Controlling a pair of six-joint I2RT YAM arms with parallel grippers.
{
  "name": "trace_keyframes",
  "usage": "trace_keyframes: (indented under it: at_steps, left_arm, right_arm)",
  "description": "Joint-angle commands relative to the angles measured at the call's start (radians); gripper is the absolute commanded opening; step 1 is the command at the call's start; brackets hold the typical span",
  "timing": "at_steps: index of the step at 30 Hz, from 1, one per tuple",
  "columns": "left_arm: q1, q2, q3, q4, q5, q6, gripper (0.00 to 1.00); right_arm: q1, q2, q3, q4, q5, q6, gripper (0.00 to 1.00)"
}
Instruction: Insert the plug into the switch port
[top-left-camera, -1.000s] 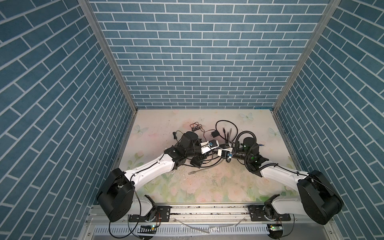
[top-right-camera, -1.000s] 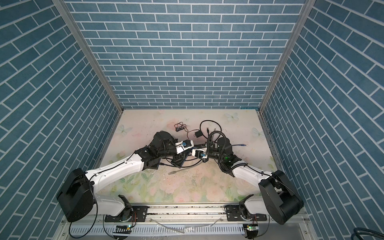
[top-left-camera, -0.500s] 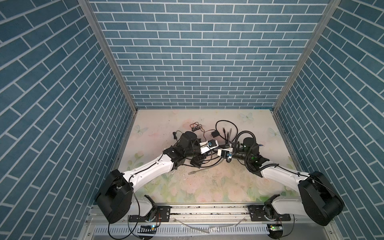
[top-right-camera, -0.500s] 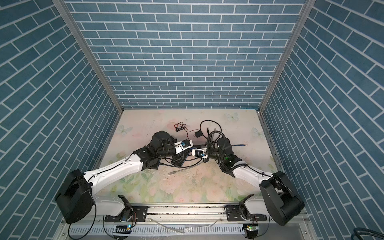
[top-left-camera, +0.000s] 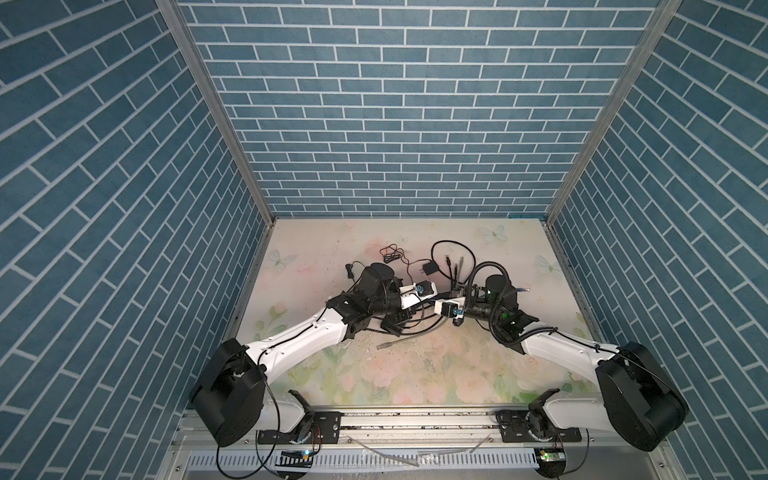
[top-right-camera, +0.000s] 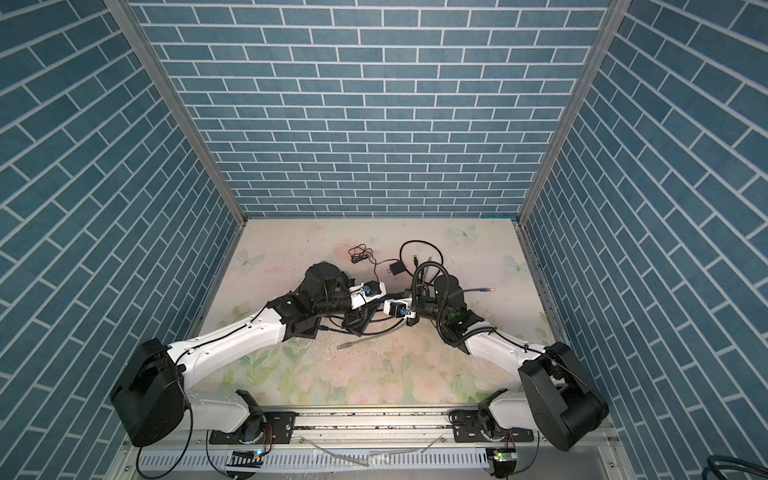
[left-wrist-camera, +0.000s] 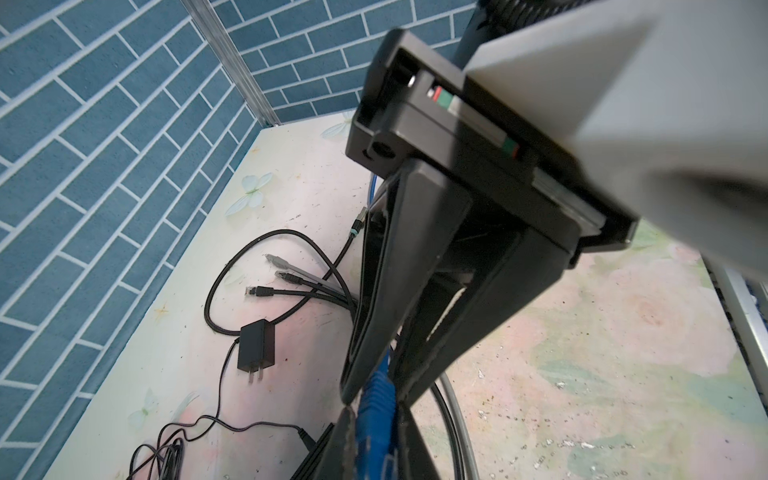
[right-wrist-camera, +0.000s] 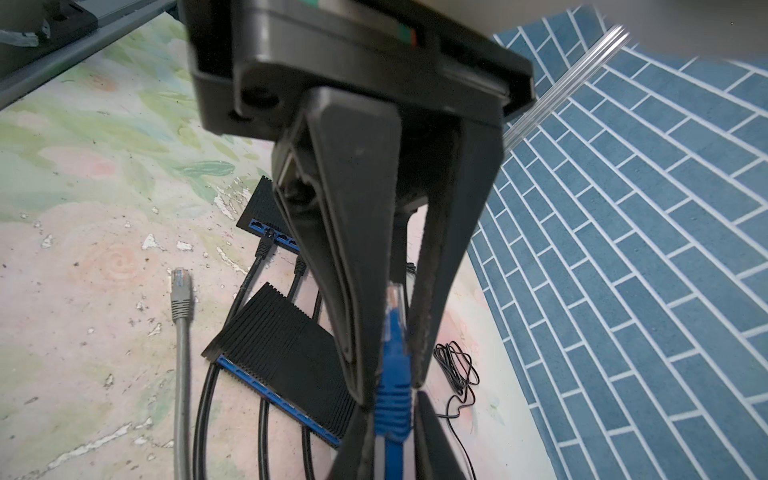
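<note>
My two grippers meet tip to tip above the middle of the table. The blue plug (right-wrist-camera: 392, 316) has its clear tip lying between my right gripper's (right-wrist-camera: 388, 390) fingers, which are closing on it. Its ribbed blue boot (left-wrist-camera: 376, 415) sits where the fingertips meet. My left gripper (left-wrist-camera: 378, 399) is shut on the blue cable just behind the boot. Under them lies the black switch (right-wrist-camera: 286, 349) with a blue port face and black cables running beneath it. In a top view the left gripper (top-left-camera: 430, 298) and right gripper (top-left-camera: 438, 302) hover just right of the switch (top-left-camera: 395, 322).
A second black switch (right-wrist-camera: 266, 208) lies further off, with cables in it. A loose grey plug (right-wrist-camera: 180, 291) lies beside the switches. A black power adapter (left-wrist-camera: 255, 345), several loose black plugs (left-wrist-camera: 259, 291) and a coiled thin wire (right-wrist-camera: 455, 365) lie near the back. Brick walls close in three sides.
My right gripper's jaws have closed in on the blue plug. The left gripper keeps its hold on the cable, and both arms stay about where they were.
</note>
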Motion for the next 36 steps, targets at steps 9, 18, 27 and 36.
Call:
trace_keyframes:
  at_steps: [9,18,27,36]
  left_arm:
    - [0.002,0.011,-0.023,0.042,-0.005,-0.038,0.41]
    - [0.005,-0.142,-0.252,0.248,-0.18,-0.088,1.0]
    - [0.007,-0.155,-0.193,0.122,-0.415,-0.347,1.0]
    - [-0.007,0.008,-0.098,-0.089,-0.487,-0.44,1.0]
  right_arm:
    - [0.006,0.019,0.073,-0.027,0.001,0.034,0.0]
    - [0.005,0.005,0.092,-0.243,0.108,0.165,0.0]
    - [0.006,-0.014,0.139,-0.449,0.213,0.337,0.0]
    - [0.006,0.043,0.217,-0.633,0.28,0.492,0.0]
